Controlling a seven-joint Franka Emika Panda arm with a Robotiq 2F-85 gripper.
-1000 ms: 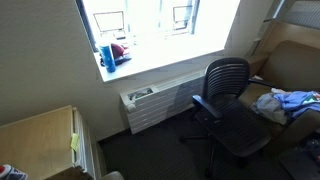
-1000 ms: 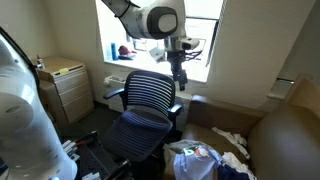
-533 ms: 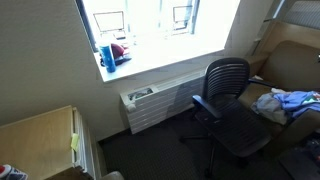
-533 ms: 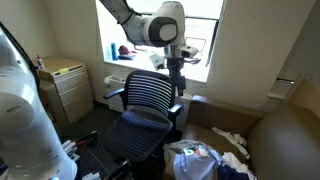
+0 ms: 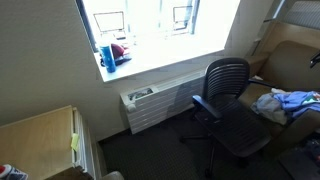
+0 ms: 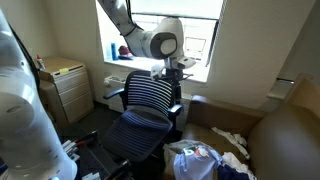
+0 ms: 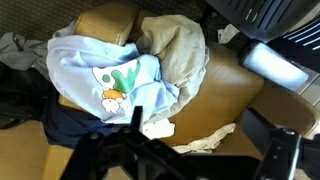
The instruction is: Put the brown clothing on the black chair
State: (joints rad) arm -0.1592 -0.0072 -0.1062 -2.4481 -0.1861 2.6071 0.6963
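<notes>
The brown clothing (image 7: 182, 48) lies crumpled on the tan couch, touching the right side of a bright blue and white garment (image 7: 105, 75). In the wrist view my gripper (image 7: 210, 142) is open and empty above the couch seat, with one finger (image 7: 135, 120) over the blue garment's edge and the other at the right. The black chair (image 5: 230, 105) stands beside the couch, its seat bare. It also shows in an exterior view (image 6: 145, 100), where my gripper (image 6: 170, 75) hangs in front of the top right of its backrest. The brown clothing (image 5: 266, 102) is a small khaki lump there.
The tan couch (image 7: 225, 85) holds white rags (image 7: 190, 125) near my fingers. A window sill with a blue cup (image 5: 107, 55) and a radiator (image 5: 150, 105) lie behind the chair. A wooden cabinet (image 6: 65, 85) stands at the left.
The arm's wrist has moved lower, bringing the gripper a little closer to the top of the chair's backrest. The clothes and chair have not moved.
</notes>
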